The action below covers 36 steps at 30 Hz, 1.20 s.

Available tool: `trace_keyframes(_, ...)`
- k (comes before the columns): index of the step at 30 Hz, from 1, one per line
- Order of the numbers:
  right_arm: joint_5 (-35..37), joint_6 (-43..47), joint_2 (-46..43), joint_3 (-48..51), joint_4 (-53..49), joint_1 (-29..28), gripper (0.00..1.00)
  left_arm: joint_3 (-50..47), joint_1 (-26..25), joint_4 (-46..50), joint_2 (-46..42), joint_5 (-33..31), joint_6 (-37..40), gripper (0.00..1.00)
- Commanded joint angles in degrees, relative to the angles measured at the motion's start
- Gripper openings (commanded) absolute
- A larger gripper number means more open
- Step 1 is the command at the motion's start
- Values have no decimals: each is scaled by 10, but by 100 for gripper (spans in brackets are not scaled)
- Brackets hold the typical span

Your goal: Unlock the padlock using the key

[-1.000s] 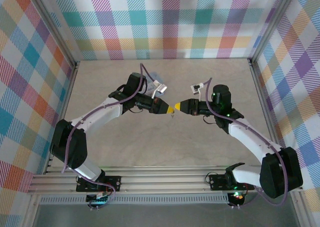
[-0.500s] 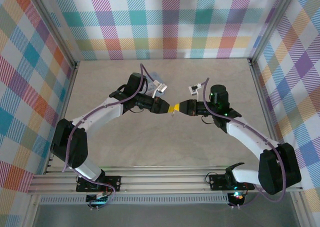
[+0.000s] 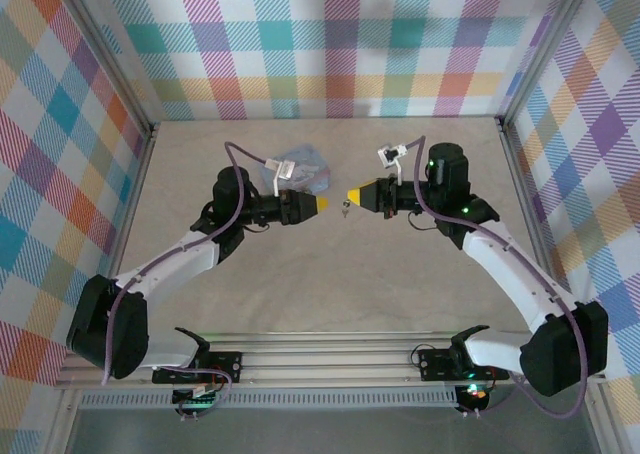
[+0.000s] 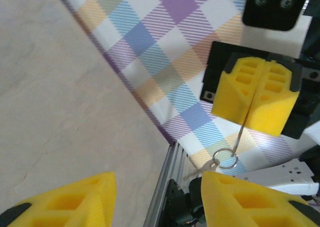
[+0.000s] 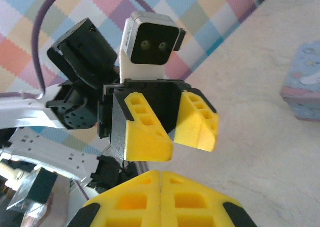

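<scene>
A pale blue printed box lies on the table just behind my left wrist; it also shows at the right edge of the right wrist view (image 5: 303, 89). My right gripper (image 3: 351, 195) is shut on the key (image 3: 345, 210), a thin metal sliver (image 4: 243, 131) that hangs from its closed yellow fingers (image 4: 240, 99) with a small ring (image 4: 227, 158) below. My left gripper (image 3: 320, 205) faces it a short gap away, open and empty, its fingers (image 5: 145, 129) apart. In its own view my right gripper (image 5: 161, 176) has its tips pressed together.
The table (image 3: 300, 284) is pale, marble-like stone, fenced by plaid walls (image 3: 330, 44) and aluminium rails (image 3: 330, 359) along the near edge. Purple cables (image 3: 245, 149) loop over both arms.
My left gripper has opened, let go of the key and drawn back to the left. My right gripper has shut on the key and lifted it slightly away.
</scene>
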<state>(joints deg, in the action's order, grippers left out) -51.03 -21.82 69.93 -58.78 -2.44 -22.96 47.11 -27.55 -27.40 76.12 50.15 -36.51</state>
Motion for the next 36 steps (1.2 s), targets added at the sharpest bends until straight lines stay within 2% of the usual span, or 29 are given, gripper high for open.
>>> trace_keyframes(1, -53, 27, 20, -23, 1, -9, 0, 0, -31, -107, -6, -3, -36, 48)
trace_keyframes(9, -43, 27, 36, -28, -1, -17, 0, 2, -45, -110, -8, 6, -36, 48)
trace_keyframes(17, -39, 16, 38, -26, 15, -17, 0, -2, -45, -93, 1, 13, -29, 41)
trace_keyframes(27, -32, 3, 40, -15, 39, -17, 0, -14, -45, -78, 7, 13, -19, 38)
trace_keyframes(36, -42, -17, 47, -9, 65, -17, 0, -10, -45, -64, 7, 13, -9, 29)
